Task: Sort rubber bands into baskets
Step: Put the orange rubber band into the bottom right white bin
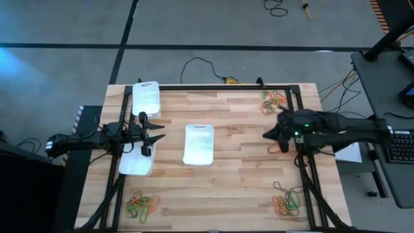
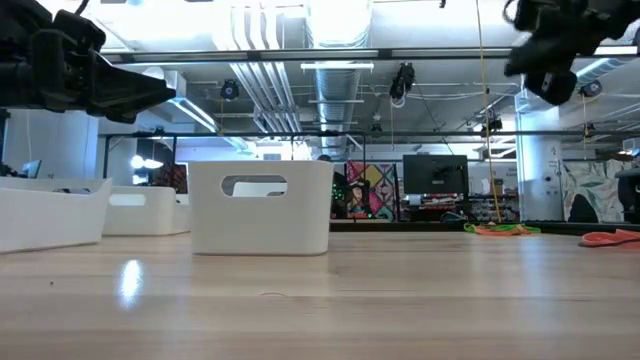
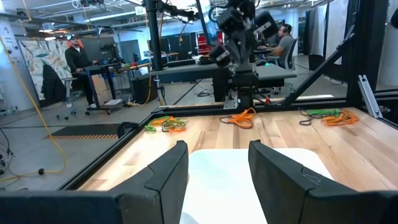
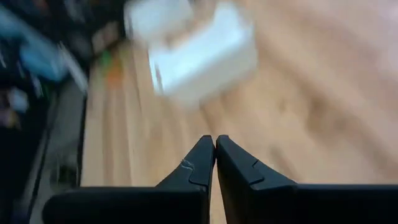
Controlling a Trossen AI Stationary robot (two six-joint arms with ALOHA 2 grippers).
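Rubber bands, the thing to be sorted, lay in four tangled heaps on a wooden table [image 1: 239, 162]. Every place below is given from the middle basket [image 1: 198, 144], a white tray near the table's centre.

Largest first: the table sat inside a black frame. Two dark arms reached in from opposite sides, the left arm from the middle basket's left and the right arm from its right.

Next came the three baskets. One basket [image 1: 146, 98] stood up and to the left of the middle one; another [image 1: 136, 162] stood to its lower left. No band could be seen inside any of them, so sorting looked barely begun, with all four heaps left to do.

The left gripper [image 1: 154, 137] hovered left of the middle basket, over the lower-left basket, its fingers [image 3: 165, 174] spread apart and holding nothing. The right gripper [image 1: 267, 135] hung to the right, raised off the table, its fingers [image 4: 200, 163] pressed together with nothing visible between them.

Smallest: one heap [image 1: 274, 101] lay far upper right, one to the right, one [image 1: 286, 202] lower right, one [image 1: 141, 204] lower left.
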